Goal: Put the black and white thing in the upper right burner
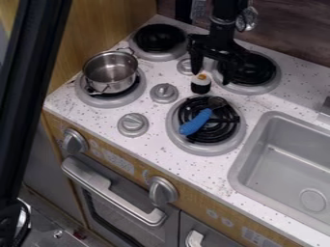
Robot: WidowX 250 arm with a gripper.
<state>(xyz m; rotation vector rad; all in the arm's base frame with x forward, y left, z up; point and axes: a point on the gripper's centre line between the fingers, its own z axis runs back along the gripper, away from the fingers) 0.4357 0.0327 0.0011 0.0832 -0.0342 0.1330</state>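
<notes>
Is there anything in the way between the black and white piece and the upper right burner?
Nothing visible stands between the black and white piece and the upper right burner, apart from the open gripper hanging there. The blue-handled utensil lies on the lower right burner, off that path.

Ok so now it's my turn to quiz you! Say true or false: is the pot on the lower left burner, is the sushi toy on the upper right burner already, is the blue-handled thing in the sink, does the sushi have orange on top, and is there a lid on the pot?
The metal pot is on the lower left burner. True.
The toy sushi roll is already on the upper right burner. False: it is beside that burner, near the gripper.
The blue-handled utensil is in the sink. False: it lies on the lower right burner.
The toy sushi roll has orange on top. True.
The metal pot has a lid on. False: its top is open.
</notes>
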